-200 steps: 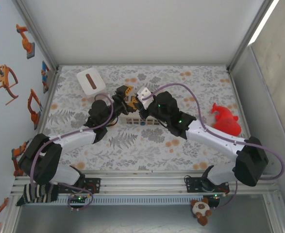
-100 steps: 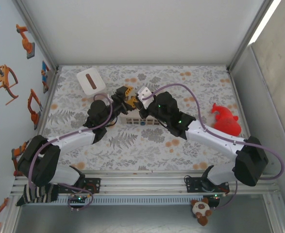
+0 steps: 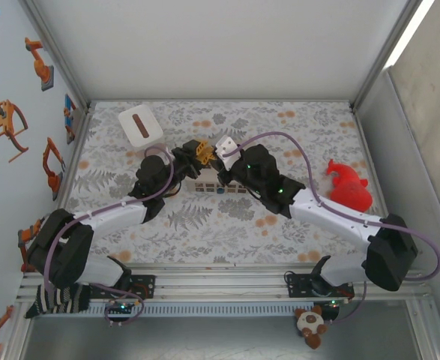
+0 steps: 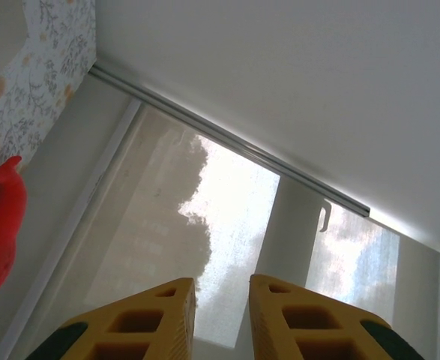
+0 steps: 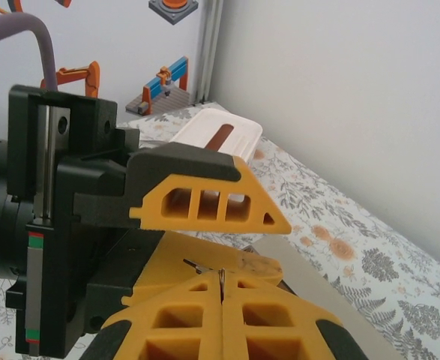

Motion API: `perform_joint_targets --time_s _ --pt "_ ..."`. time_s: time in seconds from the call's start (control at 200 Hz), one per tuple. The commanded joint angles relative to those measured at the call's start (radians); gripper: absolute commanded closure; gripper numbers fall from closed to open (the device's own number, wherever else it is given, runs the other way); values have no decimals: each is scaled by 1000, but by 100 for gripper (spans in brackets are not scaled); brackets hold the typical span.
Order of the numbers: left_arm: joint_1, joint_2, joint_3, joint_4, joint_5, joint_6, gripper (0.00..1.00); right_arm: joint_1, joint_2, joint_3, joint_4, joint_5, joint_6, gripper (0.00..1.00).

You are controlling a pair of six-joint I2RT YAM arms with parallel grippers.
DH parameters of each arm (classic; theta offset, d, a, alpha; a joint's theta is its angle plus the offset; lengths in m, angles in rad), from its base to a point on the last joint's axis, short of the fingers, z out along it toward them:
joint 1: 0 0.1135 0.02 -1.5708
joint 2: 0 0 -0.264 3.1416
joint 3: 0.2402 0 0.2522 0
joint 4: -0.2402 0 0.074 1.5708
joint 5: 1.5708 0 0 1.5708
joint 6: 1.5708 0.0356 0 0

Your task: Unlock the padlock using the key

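The right gripper (image 5: pixel 221 283) is pressed fully shut. Just above it, the left gripper (image 4: pixel 222 292) stands narrowly parted, its gap empty.

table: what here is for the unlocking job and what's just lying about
for the job: left claw; right claw, shut on a thin metal sliver, probably the key
lying about: white rectangular box with a brown slot; red rounded toy; small white patterned block, purpose unclear

The floral table (image 3: pixel 279 217) carries a white box (image 3: pixel 140 126) at far left and a red object (image 3: pixel 348 187) at right.
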Motion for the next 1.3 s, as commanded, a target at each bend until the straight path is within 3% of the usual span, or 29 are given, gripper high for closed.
perform_joint_targets --time_s 0.0,0.456,0.611,0.661,0.801,0.862,0.972,1.052,1.297 --pt "-8 -33 -8 -6 2 -66 77 4 -28 -8 22 25 17 100" --pt "-8 -34 -5 -26 5 -54 100 4 -30 -12 18 39 19 100" --pt "-7 -46 12 -61 13 17 100 2 -44 -9 0 32 48 100" --pt "-2 -58 36 -120 35 79 100 1 -55 -6 -17 26 66 91" --pt "42 -116 144 -323 108 400 100 -21 -111 -4 -83 -20 147 71" --pt "67 -154 222 -507 138 567 100 -46 -142 -7 -111 -61 202 65" --pt "74 -212 414 -894 107 993 100 -117 -205 -25 -134 -195 337 58" --pt "64 -225 514 -1039 101 1246 100 -183 -236 -55 -84 -315 464 54" --pt "75 -217 600 -1080 292 1670 100 -238 -224 -77 187 -602 706 39"
